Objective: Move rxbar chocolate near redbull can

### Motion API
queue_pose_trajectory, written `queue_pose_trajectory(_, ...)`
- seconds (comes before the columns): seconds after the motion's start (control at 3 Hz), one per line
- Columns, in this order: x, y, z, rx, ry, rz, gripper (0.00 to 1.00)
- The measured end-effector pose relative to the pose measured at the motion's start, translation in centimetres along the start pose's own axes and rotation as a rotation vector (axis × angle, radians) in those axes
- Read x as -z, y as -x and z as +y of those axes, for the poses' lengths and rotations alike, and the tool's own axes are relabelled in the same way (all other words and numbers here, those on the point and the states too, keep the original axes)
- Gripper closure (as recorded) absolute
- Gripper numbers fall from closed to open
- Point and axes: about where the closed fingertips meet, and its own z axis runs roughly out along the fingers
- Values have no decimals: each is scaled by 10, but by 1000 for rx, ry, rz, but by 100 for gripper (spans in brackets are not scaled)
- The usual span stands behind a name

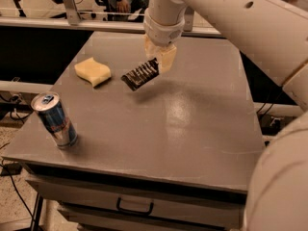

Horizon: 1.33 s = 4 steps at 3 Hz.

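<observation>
Rxbar chocolate [139, 75], flat, glossy, apparently pinched by end effector [161, 64] above table [192, 138].

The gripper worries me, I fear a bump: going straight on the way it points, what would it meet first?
Likely the table below: the gripper points down, jaws shut on the rxbar chocolate, whose free end would probably touch first. Nothing else seems in line; depth unclear.

A sponge [92, 71] lies on the table [192, 129]. Just right of the sponge, the gripper [159, 61] holds the rxbar chocolate [140, 74] above the tabletop. The redbull can [54, 120] stands before the sponge, leftward.
</observation>
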Motion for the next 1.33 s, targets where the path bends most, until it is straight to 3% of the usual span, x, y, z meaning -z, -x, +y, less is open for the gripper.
queue_pose_trajectory(0.33, 17, 14, -1, 32, -31, 6, 100)
queue_pose_trajectory(0.67, 12, 33, -6, 65, -10, -25, 100)
queue_pose_trajectory(1.33, -32, 93, 4, 75, 105, -85, 100)
